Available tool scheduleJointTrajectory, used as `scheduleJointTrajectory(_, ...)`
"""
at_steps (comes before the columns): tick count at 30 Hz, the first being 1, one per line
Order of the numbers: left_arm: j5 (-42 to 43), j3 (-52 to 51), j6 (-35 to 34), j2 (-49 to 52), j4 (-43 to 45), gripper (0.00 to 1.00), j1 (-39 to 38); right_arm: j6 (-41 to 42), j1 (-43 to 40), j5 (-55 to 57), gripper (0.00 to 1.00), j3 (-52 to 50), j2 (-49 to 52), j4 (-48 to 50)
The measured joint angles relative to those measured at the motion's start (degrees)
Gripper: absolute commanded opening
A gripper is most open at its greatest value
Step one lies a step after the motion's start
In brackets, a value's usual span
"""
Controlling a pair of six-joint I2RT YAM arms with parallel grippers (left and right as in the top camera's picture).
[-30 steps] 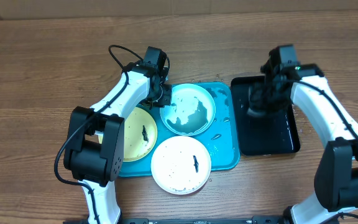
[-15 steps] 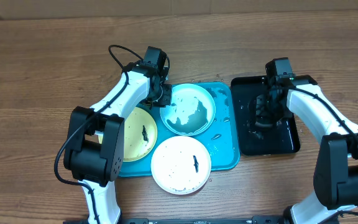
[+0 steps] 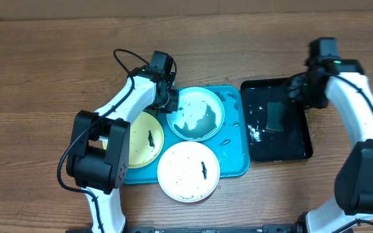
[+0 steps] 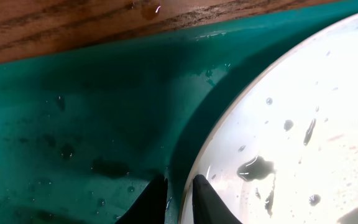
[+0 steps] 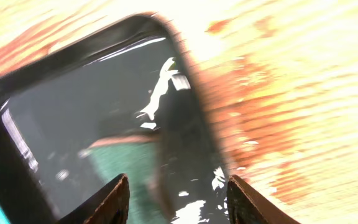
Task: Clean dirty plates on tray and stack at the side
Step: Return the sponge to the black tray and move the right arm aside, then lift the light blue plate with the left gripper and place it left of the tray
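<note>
The turquoise tray (image 3: 234, 155) carries three dirty plates: light blue (image 3: 199, 115) at the back, yellow-green (image 3: 145, 138) on the left, white (image 3: 188, 171) at the front. My left gripper (image 3: 169, 103) is closing on the left rim of the light blue plate (image 4: 291, 124). One finger stands inside the rim and the other outside it, over the tray (image 4: 73, 124); the left gripper (image 4: 180, 200) shows at the bottom edge of that view. My right gripper (image 3: 301, 90) hangs open and empty over the back right of the black tray (image 3: 296, 150).
A green sponge (image 3: 276, 116) lies in the wet black tray (image 5: 55, 118), under and to the left of my right gripper (image 5: 179, 202). White glare shows beside it. Wood table surrounds both trays.
My right gripper opened, let go of the sponge in the black tray, and rose back and to the right. The left arm has stayed at the blue plate's rim.
</note>
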Motion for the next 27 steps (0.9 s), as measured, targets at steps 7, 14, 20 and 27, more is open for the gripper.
scheduleJointTrajectory(7,0.0,-0.4,0.0,0.0,0.9,0.04,0.0,1.8,-8.0,-2.4,1.00,0.0,0.0,-1.1)
scheduleJointTrajectory(14,1.6,-0.4,0.1,0.0,0.6,0.04,0.0,2.4,-10.4,-3.8,1.00,0.0,0.0,-1.3)
scheduleJointTrajectory(20,2.2,1.3,0.0,0.0,-1.2,0.04,0.6,2.4,-10.4,-4.0,1.00,0.0,0.0,-1.3)
scheduleJointTrajectory(27,1.8,11.0,-0.5,0.0,-5.0,0.04,2.1,2.5,-10.4,-4.0,1.00,0.0,0.0,-1.3)
